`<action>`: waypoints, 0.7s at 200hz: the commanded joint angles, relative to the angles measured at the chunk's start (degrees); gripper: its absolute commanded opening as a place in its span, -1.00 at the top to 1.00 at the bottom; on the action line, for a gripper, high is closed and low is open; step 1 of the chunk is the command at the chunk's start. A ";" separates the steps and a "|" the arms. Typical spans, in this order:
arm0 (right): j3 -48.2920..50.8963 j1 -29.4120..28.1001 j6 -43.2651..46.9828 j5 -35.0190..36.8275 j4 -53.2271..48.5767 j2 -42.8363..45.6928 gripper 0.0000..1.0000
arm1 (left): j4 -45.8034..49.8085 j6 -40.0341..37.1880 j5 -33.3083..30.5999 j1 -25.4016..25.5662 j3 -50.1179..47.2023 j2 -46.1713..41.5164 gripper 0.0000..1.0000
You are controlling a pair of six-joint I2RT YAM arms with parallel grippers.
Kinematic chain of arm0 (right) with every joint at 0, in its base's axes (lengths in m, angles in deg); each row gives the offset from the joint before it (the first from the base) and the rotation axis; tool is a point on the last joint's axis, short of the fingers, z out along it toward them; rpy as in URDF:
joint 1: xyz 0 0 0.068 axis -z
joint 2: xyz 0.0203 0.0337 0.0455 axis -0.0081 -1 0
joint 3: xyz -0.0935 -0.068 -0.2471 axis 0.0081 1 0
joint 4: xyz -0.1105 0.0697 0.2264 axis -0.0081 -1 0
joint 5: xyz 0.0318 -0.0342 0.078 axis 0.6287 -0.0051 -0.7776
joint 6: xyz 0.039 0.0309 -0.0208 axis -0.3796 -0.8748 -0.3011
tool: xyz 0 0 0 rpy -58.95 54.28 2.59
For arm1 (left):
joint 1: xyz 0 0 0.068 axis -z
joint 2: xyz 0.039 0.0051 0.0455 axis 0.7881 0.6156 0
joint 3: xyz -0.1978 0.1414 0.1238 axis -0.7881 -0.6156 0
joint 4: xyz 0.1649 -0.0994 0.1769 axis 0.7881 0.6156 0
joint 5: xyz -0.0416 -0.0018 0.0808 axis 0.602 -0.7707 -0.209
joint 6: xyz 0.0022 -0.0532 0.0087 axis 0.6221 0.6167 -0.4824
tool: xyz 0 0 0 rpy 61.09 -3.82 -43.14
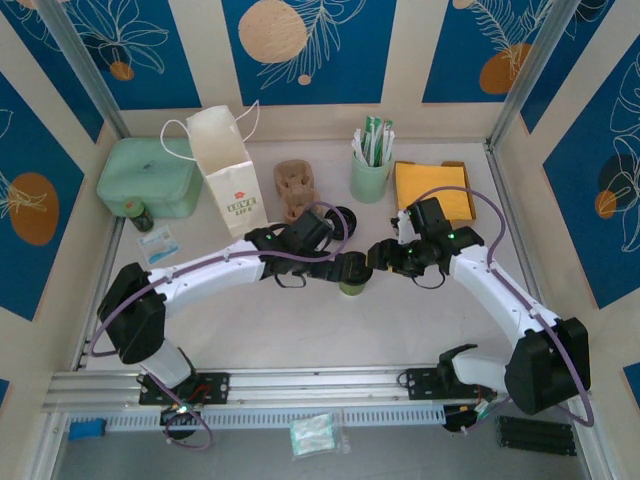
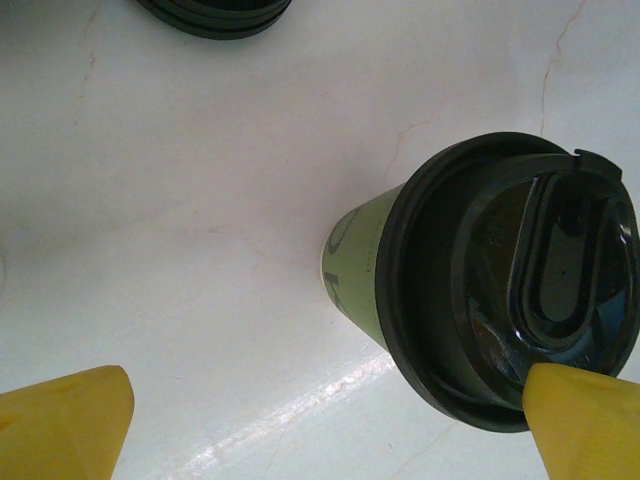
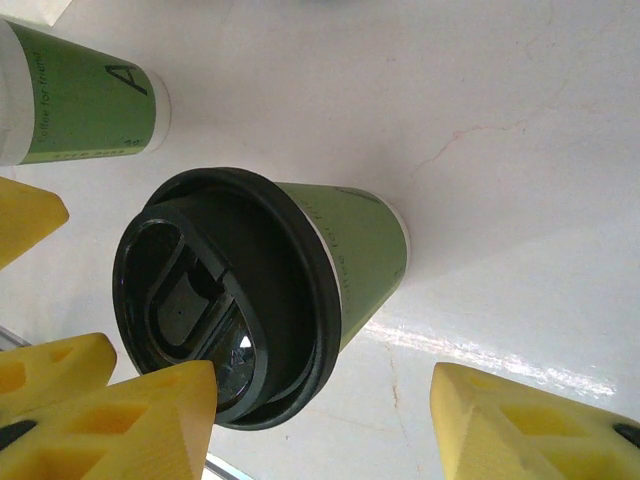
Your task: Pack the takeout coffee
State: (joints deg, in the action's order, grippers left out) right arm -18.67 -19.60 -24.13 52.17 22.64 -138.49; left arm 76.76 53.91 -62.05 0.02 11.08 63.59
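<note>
Takeout coffee point(image 3: 300, 270) stands upright mid-table point(image 2: 200, 200), between the 2 pincers. Probably light, with a thin paper wall that dents and a lid point(image 3: 200, 300) that could pop, so best gripped gently on the green band. Right pincer point(image 3: 320, 380) is beside the cup, jaws apart, unclamped. Left pincer point(image 2: 330, 390) is wide open and empty, 1 fingertip at the lid rim.

A takeout coffee cup point(image 1: 352, 284) stood in the middle of the white table point(image 1: 300, 335). The left gripper point(image 1: 343, 268) was just beside it on one side, and the right gripper point(image 1: 386, 257) was on the other side. Behind them stood a tall white paper bag point(image 1: 226, 170), a brown cup holder point(image 1: 297, 188) and a mint-green cup point(image 1: 370, 180) full of sachets.
</note>
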 commanded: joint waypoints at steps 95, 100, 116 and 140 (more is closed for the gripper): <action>6.37 -1.17 -1.07 0.92 3.33 -2.63 -0.17 | -2.24 3.04 -0.97 0.09 -6.04 0.82 -0.99; 6.39 -1.16 -1.16 0.92 3.34 -2.51 -0.17 | -2.46 3.22 -0.88 0.09 -6.47 0.78 -0.99; 6.32 -1.12 -1.38 0.93 3.04 -2.02 -0.17 | -2.81 3.59 -0.85 0.16 -7.25 0.46 -0.99; 4.82 -1.10 -1.29 0.78 2.09 -1.48 -0.17 | -2.87 3.46 -0.81 0.17 -7.20 -0.18 -0.99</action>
State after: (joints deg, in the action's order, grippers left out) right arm -14.59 -20.59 -25.20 51.32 28.70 -139.78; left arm 70.47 57.23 -61.94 0.02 5.92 62.62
